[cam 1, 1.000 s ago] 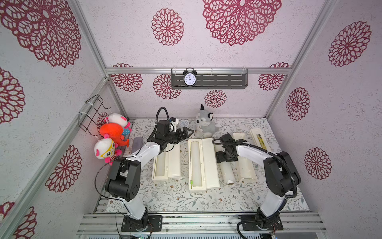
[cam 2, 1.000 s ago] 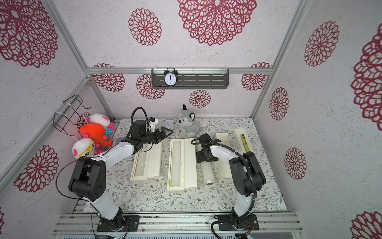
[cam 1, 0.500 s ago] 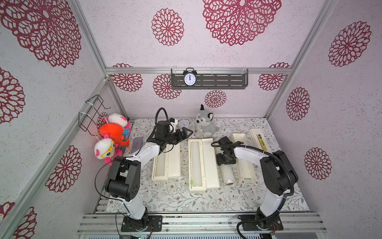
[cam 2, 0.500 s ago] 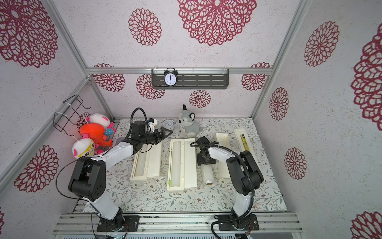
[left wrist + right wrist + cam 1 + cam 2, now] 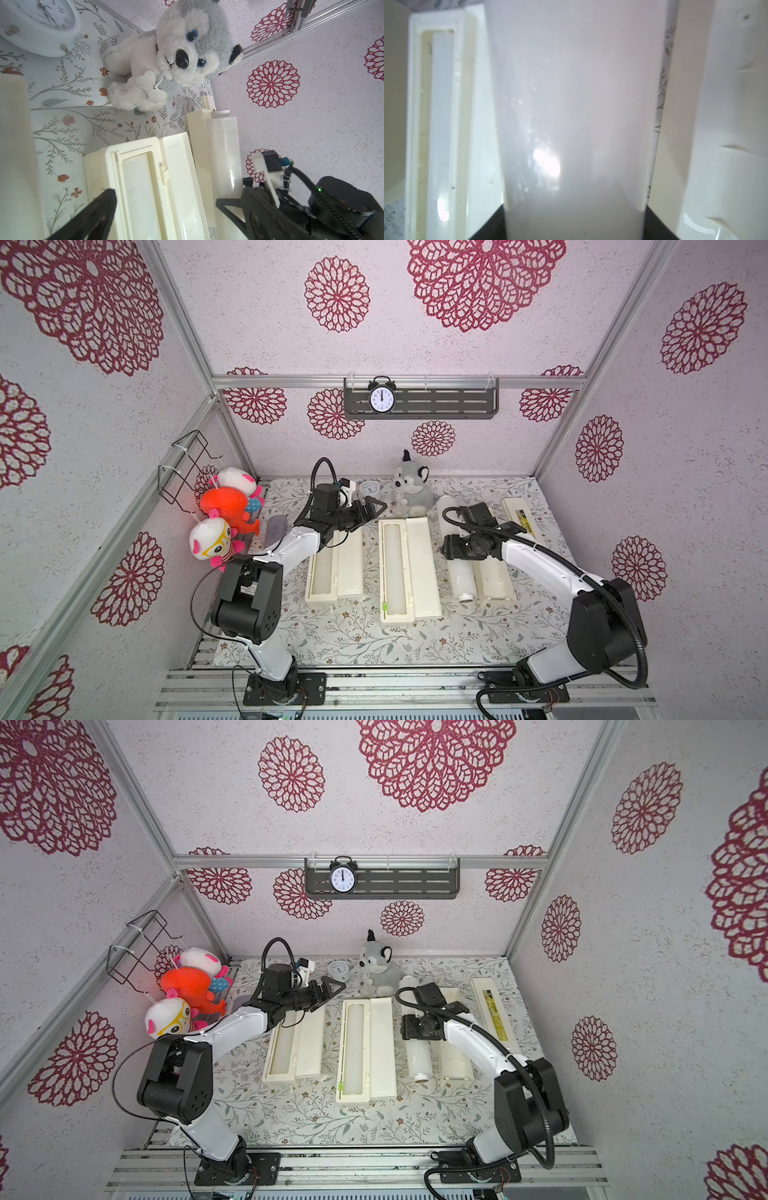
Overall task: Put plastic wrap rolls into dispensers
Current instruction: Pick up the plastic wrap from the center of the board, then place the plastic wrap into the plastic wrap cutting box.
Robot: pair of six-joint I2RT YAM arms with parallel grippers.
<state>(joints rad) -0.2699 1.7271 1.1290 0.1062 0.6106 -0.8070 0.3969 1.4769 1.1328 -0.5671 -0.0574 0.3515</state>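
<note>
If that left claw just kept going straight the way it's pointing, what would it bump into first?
Most likely the roll in the right gripper: the open left gripper aims at it across the middle dispenser. Its height is unclear, so it might clip that box first.

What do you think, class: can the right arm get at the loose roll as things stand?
Likely yes: its claw is clamped round the roll, uncovered beside an open box.
</note>
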